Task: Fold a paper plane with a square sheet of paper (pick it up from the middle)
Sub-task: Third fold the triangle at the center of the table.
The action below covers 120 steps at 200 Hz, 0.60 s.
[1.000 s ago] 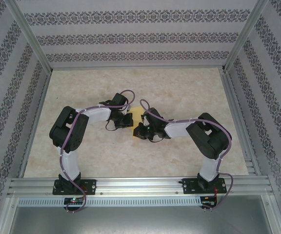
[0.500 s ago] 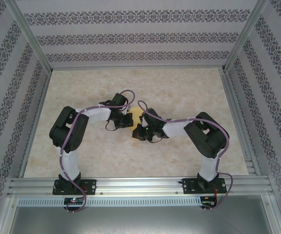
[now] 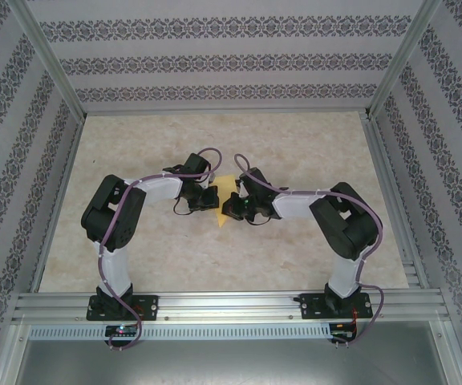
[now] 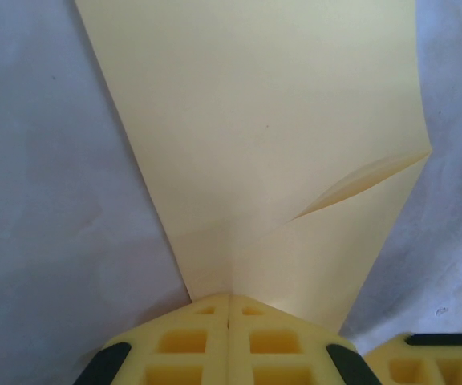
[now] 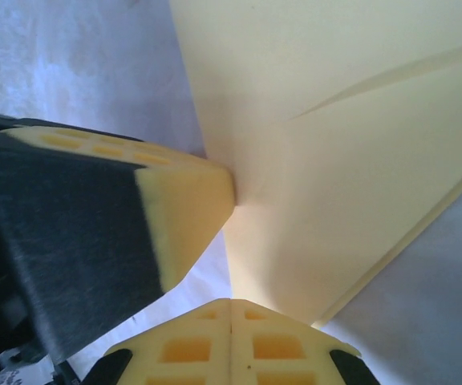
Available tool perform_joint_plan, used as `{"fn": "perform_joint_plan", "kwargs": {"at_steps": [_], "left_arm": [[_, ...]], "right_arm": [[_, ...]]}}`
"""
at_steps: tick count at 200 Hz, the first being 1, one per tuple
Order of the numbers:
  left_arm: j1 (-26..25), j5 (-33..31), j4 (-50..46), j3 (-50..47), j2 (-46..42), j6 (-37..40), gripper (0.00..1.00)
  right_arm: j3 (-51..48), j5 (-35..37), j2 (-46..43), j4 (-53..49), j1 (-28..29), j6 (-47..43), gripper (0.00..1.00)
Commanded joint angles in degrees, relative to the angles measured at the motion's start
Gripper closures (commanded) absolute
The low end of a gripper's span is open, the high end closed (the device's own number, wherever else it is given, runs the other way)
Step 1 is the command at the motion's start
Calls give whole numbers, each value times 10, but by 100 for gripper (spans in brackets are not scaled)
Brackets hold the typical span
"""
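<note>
Your yellow paper (image 3: pixel 225 186) is at the middle of the table (image 3: pixel 295 144), between the two arms. The left gripper (image 4: pixel 229 301) and right gripper (image 5: pixel 231 306) both have their jaws shut on its narrow end, close together. That probably keeps it steady for creasing.

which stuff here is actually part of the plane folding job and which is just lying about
In the job:
yellow paper sheet, partly folded
left hand, shut, tips at the paper
right hand, shut, tips at the paper

Just there:
table top
patterned walls
aluminium frame
</note>
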Motion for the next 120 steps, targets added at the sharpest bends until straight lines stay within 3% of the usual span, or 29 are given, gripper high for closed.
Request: {"fn": "perform_joint_plan", "kwargs": {"at_steps": [1, 70, 120], "left_arm": [[3, -94, -59, -34, 50, -1, 100], [3, -95, -61, -32, 50, 2, 100], [3, -94, -63, -29, 48, 6, 100]], "right_arm": [[14, 9, 23, -25, 5, -14, 100], [35, 22, -17, -50, -11, -28, 100], [53, 30, 15, -72, -29, -41, 100]]}}
